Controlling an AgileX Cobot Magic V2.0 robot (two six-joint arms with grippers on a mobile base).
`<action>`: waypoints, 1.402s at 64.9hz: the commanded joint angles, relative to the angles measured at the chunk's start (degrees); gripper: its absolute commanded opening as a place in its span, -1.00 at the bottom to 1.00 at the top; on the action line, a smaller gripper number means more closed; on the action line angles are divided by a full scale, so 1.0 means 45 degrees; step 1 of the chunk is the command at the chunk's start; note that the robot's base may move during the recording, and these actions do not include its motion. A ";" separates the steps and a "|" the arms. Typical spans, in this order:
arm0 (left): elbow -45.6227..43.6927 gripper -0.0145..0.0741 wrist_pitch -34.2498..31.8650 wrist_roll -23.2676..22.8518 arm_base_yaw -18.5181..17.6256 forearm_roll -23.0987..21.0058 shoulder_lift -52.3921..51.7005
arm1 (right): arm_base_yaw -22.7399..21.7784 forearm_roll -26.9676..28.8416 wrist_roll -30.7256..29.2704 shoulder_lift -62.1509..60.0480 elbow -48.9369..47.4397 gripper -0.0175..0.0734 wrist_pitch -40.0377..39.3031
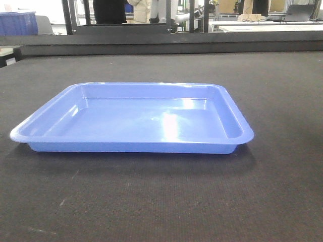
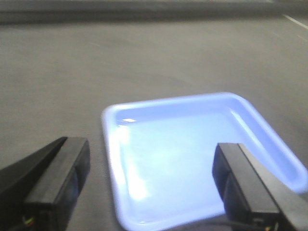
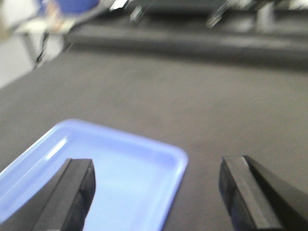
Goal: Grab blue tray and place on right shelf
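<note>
The blue tray lies flat and empty on the dark fabric table in the front view. No gripper shows in that view. In the left wrist view my left gripper is open, its jaws set wide apart, held back from the tray's left rim. In the right wrist view my right gripper is open and wide, held back from the tray's right rim. Neither gripper holds anything. The right shelf is out of view.
A raised dark ledge runs along the table's far edge. Behind it stand a black metal frame, a dark blue storage bin at far left, and white desks at far right.
</note>
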 commanded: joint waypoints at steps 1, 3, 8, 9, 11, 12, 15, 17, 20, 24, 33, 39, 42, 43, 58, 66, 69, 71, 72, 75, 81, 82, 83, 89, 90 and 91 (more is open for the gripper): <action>-0.1145 0.30 -0.0273 0.0334 -0.0880 -0.0587 0.1342 | 0.0938 0.0000 -0.0035 0.1480 -0.1426 0.76 -0.0279; -0.1491 0.30 -0.0082 0.0357 -0.1175 -0.0562 0.1854 | 0.1210 0.0000 -0.0035 0.2007 -0.1778 0.76 -0.0279; -0.2332 0.31 0.0370 0.0617 -0.1639 -0.0544 0.3073 | 0.1501 0.0000 -0.0035 0.3141 -0.2434 0.76 -0.0396; -0.2544 0.31 0.0486 0.0617 -0.1716 -0.0464 0.3385 | 0.1503 0.0000 -0.0022 0.3299 -0.2550 0.76 -0.0335; -0.2904 0.31 0.0775 0.0617 -0.1757 -0.0305 0.3990 | 0.1503 0.0000 0.0017 0.3669 -0.2921 0.76 0.0048; -0.3052 0.31 0.0890 0.0592 -0.1757 -0.0240 0.4183 | 0.1503 0.0000 0.0056 0.3818 -0.3063 0.76 0.0251; -0.3625 0.31 0.1262 0.0364 -0.1701 -0.0053 0.4933 | 0.1441 0.0000 0.0321 0.4439 -0.3606 0.76 0.1160; -0.3902 0.31 0.1464 0.0117 -0.1648 0.0146 0.5282 | 0.1355 0.0000 0.0462 0.4822 -0.4011 0.76 0.1919; -0.4388 0.31 0.1723 -0.0375 -0.1553 0.0606 0.5896 | 0.1180 0.0000 0.0813 0.5297 -0.4513 0.76 0.2814; -0.4989 0.31 0.2056 -0.1308 -0.1548 0.1724 0.6722 | 0.0914 -0.0076 0.1424 0.6081 -0.5310 0.76 0.4101; -0.6126 0.31 0.3332 -0.4213 -0.1548 0.5054 0.8317 | 0.0516 -0.1356 0.3339 0.7536 -0.6749 0.76 0.6046; -0.6851 0.31 0.4157 -0.5972 -0.1548 0.6059 0.9481 | 0.0502 -0.2764 0.4404 0.8328 -0.7395 0.76 0.6810; -0.7142 0.31 0.4359 -0.6380 -0.1548 0.6150 0.9994 | 0.0502 -0.3034 0.4673 0.8641 -0.7582 0.76 0.6972; -0.7291 0.31 0.4423 -0.6455 -0.1548 0.6150 1.0068 | 0.0502 -0.3052 0.4750 0.8791 -0.7619 0.76 0.6984; -0.8542 0.31 0.5322 -0.6698 -0.1304 0.5775 1.2260 | 0.0502 -0.2833 0.5089 1.0389 -0.7662 0.76 0.6927; -0.8824 0.31 0.5524 -0.6698 -0.0892 0.5273 1.3032 | 0.0488 -0.2833 0.5232 1.1078 -0.7662 0.76 0.6839; -0.8824 0.31 0.5524 -0.6698 -0.0765 0.5121 1.3205 | 0.0428 -0.2833 0.5364 1.1340 -0.7662 0.76 0.6776; -0.8824 0.31 0.5553 -0.6698 -0.0661 0.5028 1.3366 | 0.0416 -0.2763 0.5393 1.1480 -0.7662 0.76 0.6726; -0.8824 0.31 0.5553 -0.6698 -0.0615 0.4975 1.3421 | 0.0416 -0.2705 0.5404 1.1558 -0.7662 0.76 0.6690; -0.8824 0.31 0.5578 -0.6698 -0.0512 0.4799 1.3584 | 0.0368 -0.2510 0.5404 1.1796 -0.7662 0.76 0.6545; -0.8824 0.31 0.5580 -0.6698 -0.0422 0.4699 1.3820 | 0.0280 -0.2099 0.5404 1.2194 -0.7662 0.76 0.6227; -0.8824 0.31 0.5580 -0.6698 -0.0422 0.4703 1.3879 | 0.0280 -0.2036 0.5404 1.2274 -0.7662 0.76 0.6193; -0.8824 0.31 0.5580 -0.6698 -0.0422 0.4703 1.3914 | 0.0280 -0.1996 0.5404 1.2346 -0.7662 0.76 0.6157; -0.8824 0.31 0.5558 -0.6698 -0.0504 0.4672 1.4111 | 0.0280 -0.1963 0.5404 1.2733 -0.7662 0.76 0.6128; -0.8824 0.31 0.5558 -0.6698 -0.0512 0.4672 1.4114 | 0.0280 -0.1962 0.5404 1.2794 -0.7662 0.76 0.6128; -0.8824 0.31 0.5558 -0.6698 -0.0567 0.4672 1.4162 | 0.0280 -0.1962 0.5404 1.2857 -0.7662 0.76 0.6128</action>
